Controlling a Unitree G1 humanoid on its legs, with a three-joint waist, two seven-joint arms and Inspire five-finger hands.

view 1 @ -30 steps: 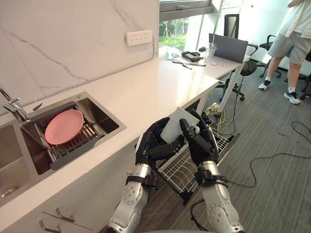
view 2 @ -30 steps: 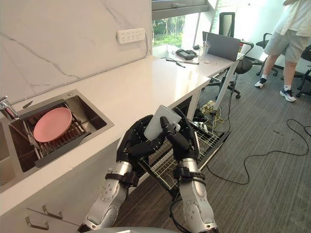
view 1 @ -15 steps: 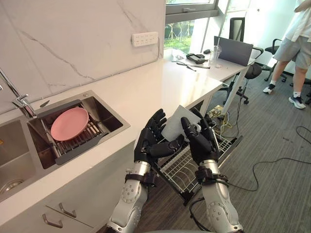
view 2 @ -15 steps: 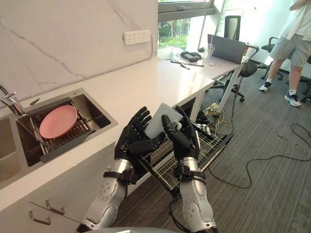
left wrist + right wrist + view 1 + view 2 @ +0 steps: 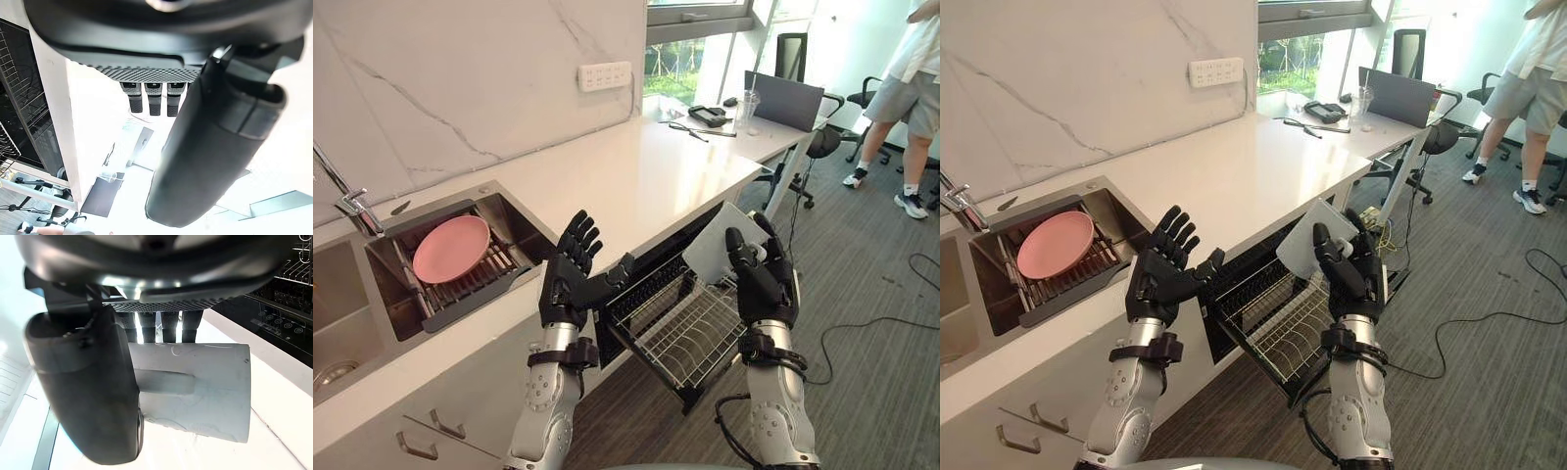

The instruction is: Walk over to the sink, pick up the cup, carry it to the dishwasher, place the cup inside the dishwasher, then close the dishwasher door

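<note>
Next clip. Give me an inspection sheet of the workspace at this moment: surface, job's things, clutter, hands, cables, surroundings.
Surface: white countertop, bare beside the sink.
Job's things: white cup held above the pulled-out dishwasher rack; no dishes seen in the rack.
Clutter: pink plate in the sink; laptop and small items on the far desk.
Hands: left hand open, holding nothing, by the counter edge; right hand curled round the cup.
Cables: a few on the floor under the desk.
Surroundings: person standing beyond the desk; carpet.
</note>
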